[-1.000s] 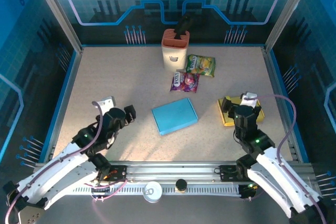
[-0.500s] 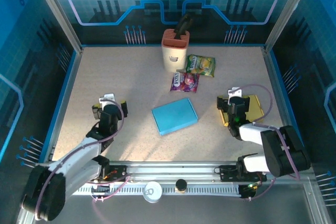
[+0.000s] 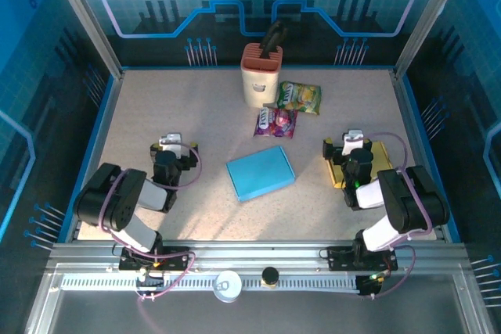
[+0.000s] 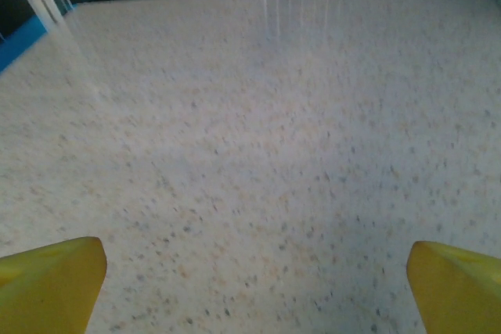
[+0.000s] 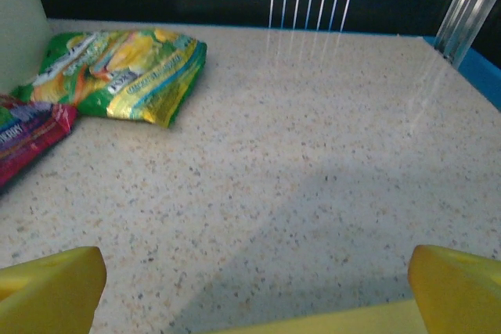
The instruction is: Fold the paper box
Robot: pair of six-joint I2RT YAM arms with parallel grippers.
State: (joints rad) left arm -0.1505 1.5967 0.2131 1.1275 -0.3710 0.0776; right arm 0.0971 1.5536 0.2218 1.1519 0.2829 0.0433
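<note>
The paper box [image 3: 261,172] is a flat blue rectangle lying askew in the middle of the table, touched by neither gripper. My left gripper [image 3: 174,149] hovers low over the table to the box's left, open. In the left wrist view its yellow fingertips [image 4: 51,283] stand wide apart around the left gripper [image 4: 254,283], with bare table between them. My right gripper [image 3: 352,145] sits to the box's right, over a yellow flat item. It is open too, and the right gripper [image 5: 254,287] holds nothing between its yellow fingertips [image 5: 51,287].
A beige holder with an orange rim [image 3: 261,74] stands at the back centre. A green snack bag [image 3: 300,97] and a purple one [image 3: 275,122] lie beside it. The yellow flat item [image 3: 379,160] lies at the right, and its edge [image 5: 329,322] shows under the right gripper. The green bag [image 5: 117,72] lies ahead, to the left.
Both arms have folded down low from their raised, stretched-out pose. The left gripper went a little farther from the bases, the right slightly back and left. Both stayed open and the box stayed put.
</note>
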